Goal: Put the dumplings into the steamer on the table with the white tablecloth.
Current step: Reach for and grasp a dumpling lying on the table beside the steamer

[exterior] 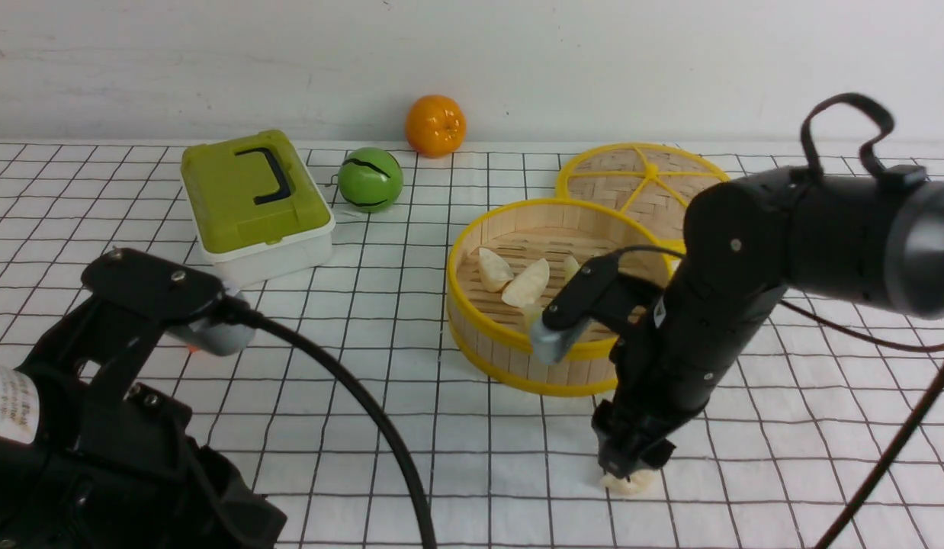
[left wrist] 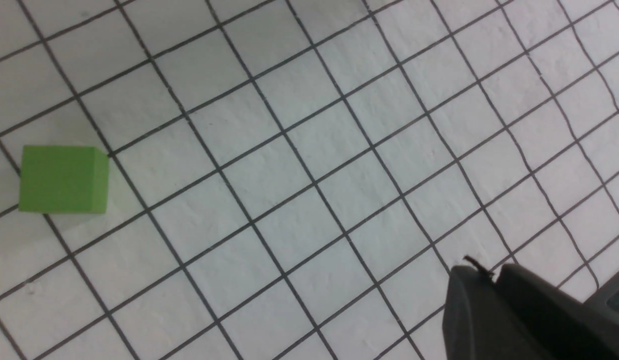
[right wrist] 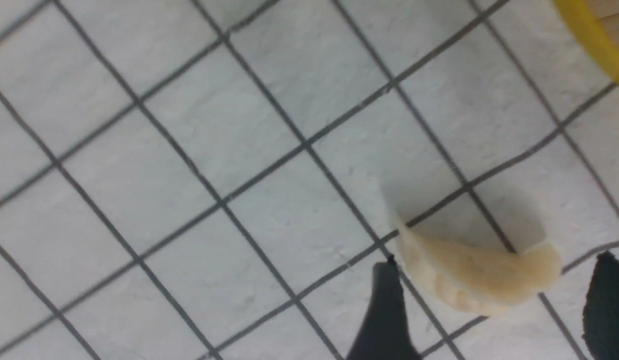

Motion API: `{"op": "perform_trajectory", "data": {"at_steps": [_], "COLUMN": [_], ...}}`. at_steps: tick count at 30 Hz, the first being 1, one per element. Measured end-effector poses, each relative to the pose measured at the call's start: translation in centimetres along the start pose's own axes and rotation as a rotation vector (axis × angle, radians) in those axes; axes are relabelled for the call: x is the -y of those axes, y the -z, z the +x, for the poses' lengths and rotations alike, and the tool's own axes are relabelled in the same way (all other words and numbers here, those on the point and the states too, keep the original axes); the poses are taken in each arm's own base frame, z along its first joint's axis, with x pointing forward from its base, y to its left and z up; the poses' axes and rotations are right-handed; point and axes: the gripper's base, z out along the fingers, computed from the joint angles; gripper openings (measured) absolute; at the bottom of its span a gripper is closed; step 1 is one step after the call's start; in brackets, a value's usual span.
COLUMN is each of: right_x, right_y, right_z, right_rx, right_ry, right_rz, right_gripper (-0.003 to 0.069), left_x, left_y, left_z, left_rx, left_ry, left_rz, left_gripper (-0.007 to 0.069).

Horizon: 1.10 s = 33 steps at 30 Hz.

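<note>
1. Reaching for a loose dumpling (right wrist: 474, 280) is the step in hand. The right tool (right wrist: 497, 262) stands wide open astride it, gripping nothing yet.
2. It lies on the white tablecloth (exterior: 441, 427) of the surface, at about 5 o'clock from the steamer (exterior: 518, 366), outside its wall.
3. Next, I judge, the jaws must close across its middle, then lift it over the yellow rim to join the dumplings (exterior: 527, 284) already inside.
4. It is cream, crescent-shaped and pleated along its curved edge.
5. The left tool (left wrist: 492, 272) has its fingers together and is empty.
</note>
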Motion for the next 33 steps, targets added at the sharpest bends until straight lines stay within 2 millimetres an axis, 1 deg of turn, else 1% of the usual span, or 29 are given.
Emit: {"op": "perform_trajectory", "data": {"at_steps": [1,2,4,10,15,16,18,19,20,22,26,27,30,33], "right_x": [0.0,0.1,0.2,0.4,0.1,0.0,0.0,0.0,0.1,0.3,0.7,0.8,1.1,1.4], "right_y": [-0.4,-1.0,-1.3,-1.4,-1.7,-1.8,-2.7,-2.7,-3.3,-3.8,-4.0,-3.9,-2.6,0.4], "right_z": [0.1,0.3,0.5,0.6,0.2,0.2,0.3,0.3,0.3,0.5,0.6,0.5,-0.2,-1.8], "right_rx": [-0.018,-0.044,-0.072,-0.088,-0.039,-0.039,-0.045,-0.045,-0.058,-0.081,-0.109,-0.110,-0.089,-0.006], "right_ry": [0.042,0.121,0.224,0.554,0.682,0.686,0.730,0.733,0.750,0.771,0.774,0.757,0.690,0.588], "right_rz": [-0.005,-0.013,-0.015,-0.012,-0.047,-0.050,-0.076,-0.076,-0.085,-0.085,-0.050,-0.036,0.010,0.085], "right_gripper": [0.0495,0.0495,0.0495,0.0495,0.0491,0.0490,0.0469,0.0466,0.0442,0.0384,0.0195,0.0185,0.0199,0.0199], "left_x": [0.0,0.1,0.1,0.2,0.2,0.2,0.2,0.2,0.2,0.2,0.2,0.2,0.2,0.2], "left_y": [0.0,0.0,0.0,0.0,0.0,0.0,0.0,0.0,0.0,0.0,0.0,0.0,0.0,0.0], "left_z": [0.0,0.0,0.0,0.0,0.0,0.0,0.0,0.0,0.0,0.0,0.0,0.0,0.0,0.0], "left_rx": [0.000,0.001,0.002,0.003,0.003,0.003,0.003,0.003,0.003,0.003,0.003,0.003,0.002,0.002], "left_ry": [-0.006,-0.011,-0.016,-0.033,-0.040,-0.040,-0.041,-0.041,-0.041,-0.041,-0.039,-0.039,-0.039,-0.038], "left_rz": [0.005,0.011,0.016,0.021,0.021,0.021,0.021,0.021,0.021,0.021,0.022,0.022,0.023,0.024], "left_gripper": [0.0057,0.0057,0.0057,0.0057,0.0061,0.0061,0.0062,0.0062,0.0062,0.0062,0.0064,0.0067,0.0072,0.0072]}}
